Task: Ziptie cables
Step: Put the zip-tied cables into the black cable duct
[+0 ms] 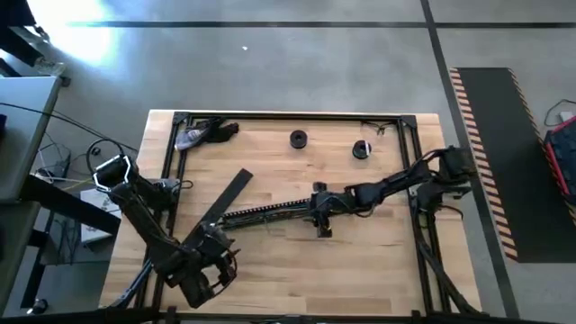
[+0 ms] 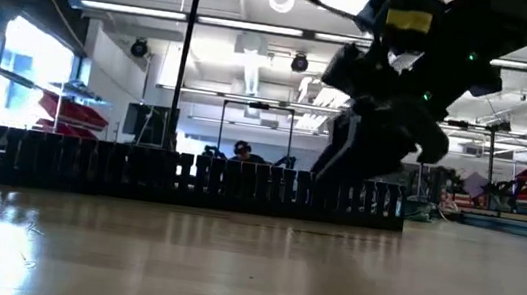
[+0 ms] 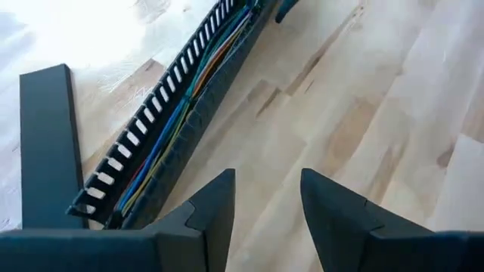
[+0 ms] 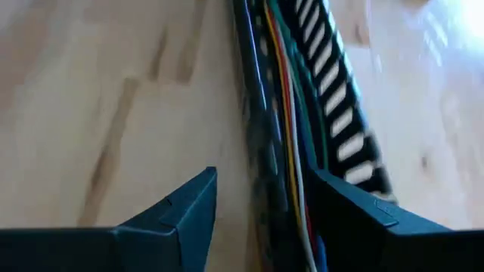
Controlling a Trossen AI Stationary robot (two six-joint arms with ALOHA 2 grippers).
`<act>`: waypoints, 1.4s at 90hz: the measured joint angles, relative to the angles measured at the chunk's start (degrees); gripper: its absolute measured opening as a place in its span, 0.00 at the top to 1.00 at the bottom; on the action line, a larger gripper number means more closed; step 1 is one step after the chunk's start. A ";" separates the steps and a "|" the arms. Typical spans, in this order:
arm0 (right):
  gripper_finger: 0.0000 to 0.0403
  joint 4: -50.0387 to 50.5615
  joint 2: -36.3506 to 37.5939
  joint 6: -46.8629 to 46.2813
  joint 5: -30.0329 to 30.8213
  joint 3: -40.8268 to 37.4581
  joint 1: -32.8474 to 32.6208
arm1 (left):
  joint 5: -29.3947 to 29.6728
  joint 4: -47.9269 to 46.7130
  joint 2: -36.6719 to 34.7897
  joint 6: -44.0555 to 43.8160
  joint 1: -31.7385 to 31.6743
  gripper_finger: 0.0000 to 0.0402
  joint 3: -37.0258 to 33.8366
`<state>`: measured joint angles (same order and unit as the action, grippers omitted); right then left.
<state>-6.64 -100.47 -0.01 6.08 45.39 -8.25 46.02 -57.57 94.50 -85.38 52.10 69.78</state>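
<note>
surface: wooden table (image 1: 378, 261) lying inside a black frame | lying on it: slotted channel (image 1: 270, 214), flat black strip (image 1: 227, 196), two dark round pieces (image 1: 298, 139) near far edge

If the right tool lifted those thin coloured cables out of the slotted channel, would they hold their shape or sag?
Probably sag: the cables are very thin, separate strands lying loosely along the slotted channel, nothing visibly binding them. They would likely splay apart, since colours already wander side by side. Light, too, judging by their thinness. The open right tool straddles the channel; the open left tool hovers beside it.

one slotted channel (image 1: 270, 213), one flat bar (image 1: 227, 198), two spools (image 1: 298, 139)
</note>
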 joint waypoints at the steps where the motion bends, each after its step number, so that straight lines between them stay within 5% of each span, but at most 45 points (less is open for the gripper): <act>1: 0.59 0.26 -0.03 -0.22 0.12 0.00 0.01 | 0.00 0.11 0.00 0.00 0.00 0.67 0.00; 31: 0.98 13.91 2.27 -9.13 1.09 0.13 -2.08 | 0.12 0.51 0.02 0.00 -0.27 0.67 -0.04; 61: 0.99 29.49 5.86 -19.48 2.43 -0.15 -12.32 | -0.22 0.49 0.04 0.02 -0.33 0.67 -0.04; 103: 0.99 34.64 11.46 -27.40 0.70 -0.37 -23.68 | -0.24 -0.45 0.04 2.78 -5.28 0.67 -0.09; 118: 0.89 33.40 11.44 -28.26 0.80 -0.35 -25.32 | -0.91 -2.43 0.04 4.66 -8.21 0.67 -0.09; 126: 0.80 32.88 11.67 -28.24 0.88 -0.07 -25.55 | -5.24 -8.37 0.04 -1.51 -10.39 0.67 -0.09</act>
<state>26.24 -88.80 -28.25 6.96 45.32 -33.80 40.78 -65.95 94.54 -86.90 41.71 69.69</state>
